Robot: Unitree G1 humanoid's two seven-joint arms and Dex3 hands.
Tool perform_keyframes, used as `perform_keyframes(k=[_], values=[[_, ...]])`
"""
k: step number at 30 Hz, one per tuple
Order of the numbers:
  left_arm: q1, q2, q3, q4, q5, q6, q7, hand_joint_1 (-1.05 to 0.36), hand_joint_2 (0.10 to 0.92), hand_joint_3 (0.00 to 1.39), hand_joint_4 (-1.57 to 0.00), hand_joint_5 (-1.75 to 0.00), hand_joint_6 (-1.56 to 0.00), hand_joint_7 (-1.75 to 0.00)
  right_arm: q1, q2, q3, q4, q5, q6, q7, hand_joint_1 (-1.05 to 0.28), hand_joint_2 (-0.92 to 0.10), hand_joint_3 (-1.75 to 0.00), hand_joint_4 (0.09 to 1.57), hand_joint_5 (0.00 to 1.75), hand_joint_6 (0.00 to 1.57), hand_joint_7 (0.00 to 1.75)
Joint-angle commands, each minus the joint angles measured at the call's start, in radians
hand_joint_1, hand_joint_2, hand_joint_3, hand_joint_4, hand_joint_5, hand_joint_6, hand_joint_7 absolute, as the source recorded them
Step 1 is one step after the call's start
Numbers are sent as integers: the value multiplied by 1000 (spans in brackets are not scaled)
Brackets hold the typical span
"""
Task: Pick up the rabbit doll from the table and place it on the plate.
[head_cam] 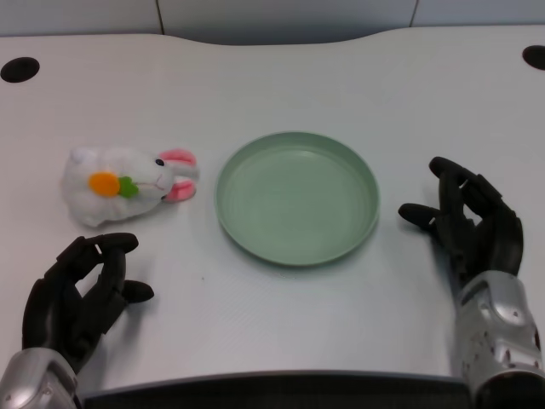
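Note:
A white rabbit doll (126, 182) with pink ears and an orange carrot patch lies on its side on the table, left of the plate. The light green plate (297, 197) sits at the middle of the table with nothing on it. My left hand (81, 290) hovers near the front left edge, just below the doll and apart from it, fingers curled and holding nothing. My right hand (467, 223) rests to the right of the plate.
The white table (281, 85) has two dark round holes at its far corners, one at the left (19, 68) and one at the right (534, 56). Its dark front edge runs along the bottom of the view.

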Motion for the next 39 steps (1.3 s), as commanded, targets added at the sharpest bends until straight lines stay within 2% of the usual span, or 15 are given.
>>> perform_keyframes(k=[1, 5, 10, 13, 15, 19, 21, 26, 29, 33, 37, 39], values=[[14, -3, 6, 15, -2, 33, 6, -431, 921, 622, -342, -1746, -353, -1323, -9, 4, -1, 12, 2, -12, -2, -276, -921, -325, 737, 1001, 682, 512], [15, 1, 2, 16, 5, 27, 1, -423, 921, 628, -332, -1746, -345, -1316, -14, 3, 3, 18, -6, -5, -15, -282, -921, -321, 734, 986, 680, 505], [16, 1, 1, 20, 10, 21, -1, -423, 921, 628, -335, -1746, -353, -1321, -17, 4, -3, 22, 0, -6, -13, -280, -921, -303, 773, 997, 695, 503], [18, 2, 1, 24, 10, 17, -4, -410, 921, 633, -330, -1746, -360, -1312, -14, 5, -1, 15, -2, -2, -13, -297, -921, -301, 776, 997, 688, 498], [15, 5, -1, 32, 16, 13, -6, -413, 921, 633, -340, -1746, -372, -1314, -13, 3, 0, 19, -3, -11, -6, -299, -921, -303, 767, 994, 689, 497], [16, 6, -2, 25, 13, 20, -6, -416, 921, 628, -346, -1746, -374, -1308, -11, 1, 2, 18, -6, -11, -7, -295, -921, -296, 755, 993, 686, 490], [16, 3, -1, 32, 15, -13, -12, -428, 921, 613, -344, -1746, -375, -1305, -10, 2, 3, 16, -7, -12, -7, -296, -921, -294, 750, 990, 691, 491], [20, -3, -4, 15, 14, -114, -47, -479, 921, 577, -348, -1746, -374, -1283, -8, 8, -1, 3, -1, -1, -10, -312, -921, -270, 767, 990, 691, 484], [8, -1, 4, 12, -5, -185, -94, -487, 921, 562, -349, -1746, -390, -1306, -8, 8, 2, 5, -4, -4, -8, -313, -921, -272, 752, 987, 685, 481], [-43, 17, 19, 8, -27, -312, -169, -493, 921, 551, -368, -1746, -367, -1318, -12, 7, 3, 0, -8, 12, -21, -306, -921, -281, 755, 998, 695, 486], [-96, 48, 13, -37, -4, -291, -150, -482, 921, 554, -358, -1725, -339, -1288, -10, 5, 4, -3, -13, 15, -29, -295, -921, -293, 742, 993, 688, 477], [-125, 74, 3, -45, 22, -296, -149, -468, 921, 531, -335, -1661, -308, -1237, -9, 5, 5, -3, -13, 16, -29, -295, -921, -293, 743, 995, 686, 473]])
